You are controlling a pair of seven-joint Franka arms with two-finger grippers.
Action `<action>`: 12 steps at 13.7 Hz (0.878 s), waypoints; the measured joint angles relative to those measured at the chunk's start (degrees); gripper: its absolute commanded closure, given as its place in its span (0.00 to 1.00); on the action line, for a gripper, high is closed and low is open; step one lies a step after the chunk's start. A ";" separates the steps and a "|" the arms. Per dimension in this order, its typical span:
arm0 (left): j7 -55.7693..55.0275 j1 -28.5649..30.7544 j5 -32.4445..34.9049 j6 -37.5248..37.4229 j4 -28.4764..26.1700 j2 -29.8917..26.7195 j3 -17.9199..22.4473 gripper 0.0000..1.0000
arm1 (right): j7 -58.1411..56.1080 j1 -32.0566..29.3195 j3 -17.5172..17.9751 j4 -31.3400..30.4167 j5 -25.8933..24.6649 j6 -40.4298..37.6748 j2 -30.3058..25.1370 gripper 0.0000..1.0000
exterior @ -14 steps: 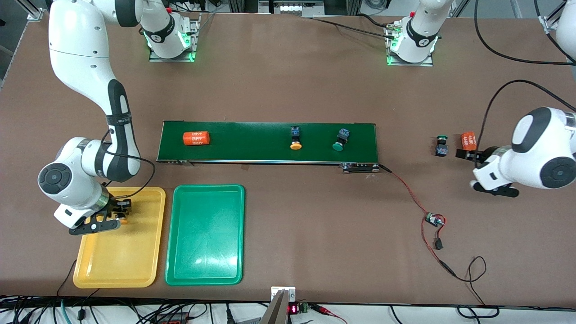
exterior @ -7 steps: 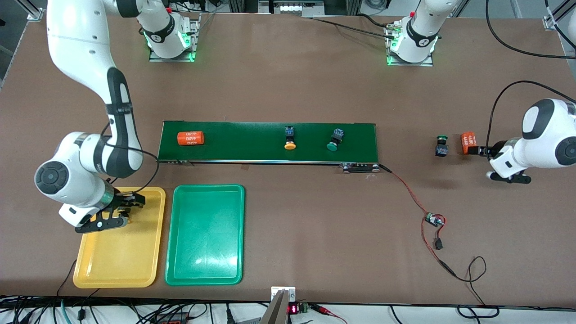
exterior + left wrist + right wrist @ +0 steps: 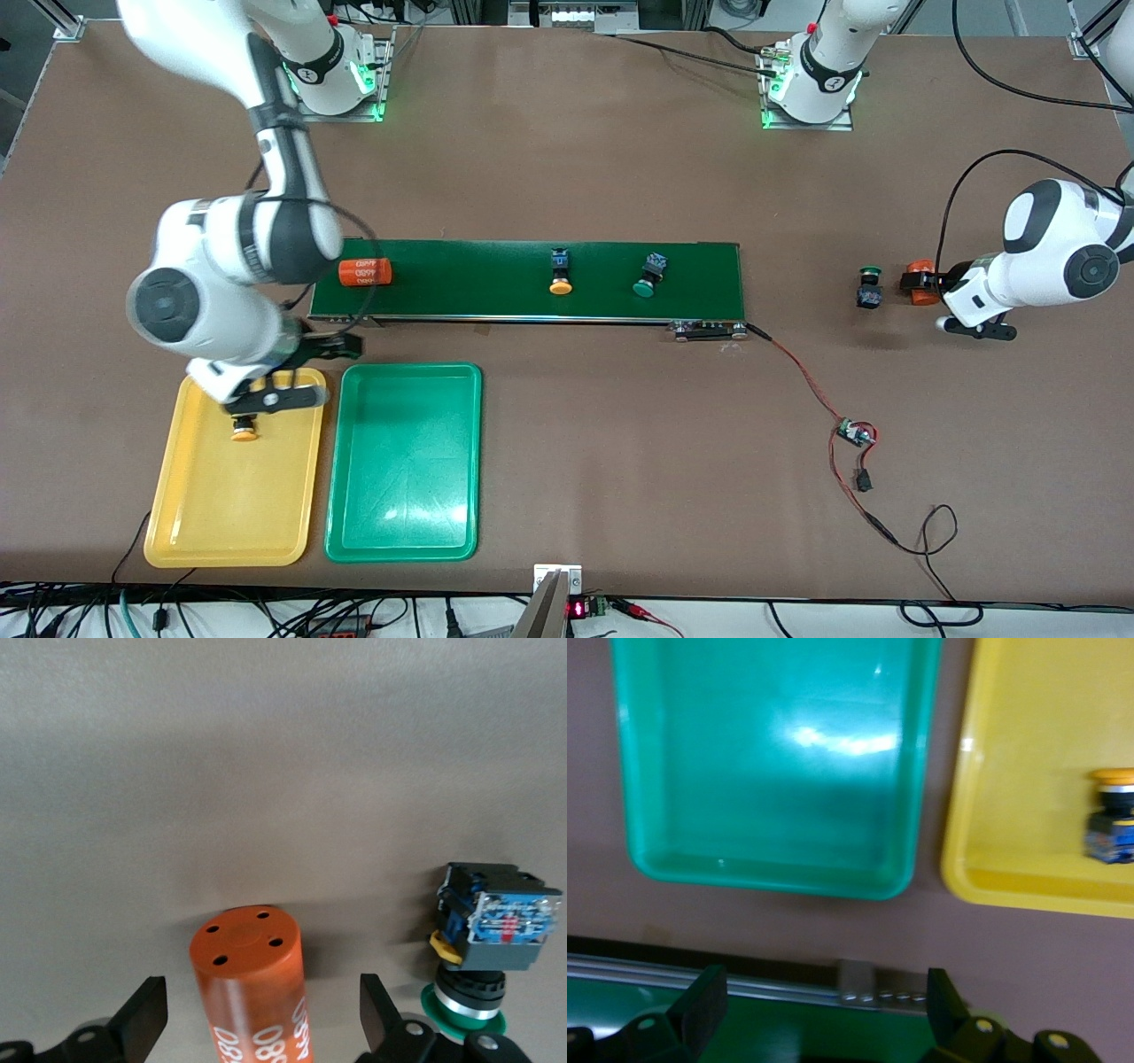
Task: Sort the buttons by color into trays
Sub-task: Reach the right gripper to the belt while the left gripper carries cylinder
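Note:
One yellow button [image 3: 244, 431] lies in the yellow tray [image 3: 221, 514], also seen in the right wrist view [image 3: 1111, 815]. My right gripper [image 3: 310, 368] hangs open and holds nothing, over the gap between the belt's edge and the trays [image 3: 824, 997]. The green tray [image 3: 403, 461] holds nothing. A yellow button [image 3: 560, 270] and a green button [image 3: 649, 273] ride on the belt. Another green button [image 3: 870, 288] lies on the table toward the left arm's end [image 3: 483, 948]. Beside it, my left gripper [image 3: 917, 282] stands open around an orange cylinder [image 3: 257, 983], its fingers [image 3: 146, 1019] apart from it.
The long dark-green conveyor belt [image 3: 496, 292] crosses the middle of the table, with a second orange cylinder [image 3: 365, 271] at its end toward the right arm. A small circuit board [image 3: 855, 434] with red wires lies on the table nearer the front camera.
My right gripper opened, left the yellow button in the yellow tray, then rose toward the belt. My left gripper moved in around the orange cylinder. The things on the belt drifted toward the right arm's end.

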 measured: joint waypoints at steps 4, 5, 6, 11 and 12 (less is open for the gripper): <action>2.65 0.03 0.19 -0.46 0.10 -0.08 -0.38 0.74 | 13.54 10.63 0.20 -0.04 0.16 -0.75 -0.15 0.00; 3.73 0.04 0.20 -1.64 0.51 -0.13 -0.82 0.75 | 18.21 13.68 0.24 -0.09 0.17 -0.75 -0.16 0.00; 4.30 0.08 0.20 -3.08 1.22 -0.17 -1.67 0.76 | 22.23 16.64 0.26 -0.15 0.17 -0.74 -0.15 0.00; 4.70 -0.23 0.19 -13.93 7.10 -0.32 -12.19 0.76 | 27.70 22.04 0.23 -0.92 0.16 -0.74 -0.04 0.00; 4.70 -0.99 0.06 -15.70 8.00 -0.39 -13.80 0.76 | 28.58 22.48 0.24 -1.17 0.16 -0.64 0.32 0.00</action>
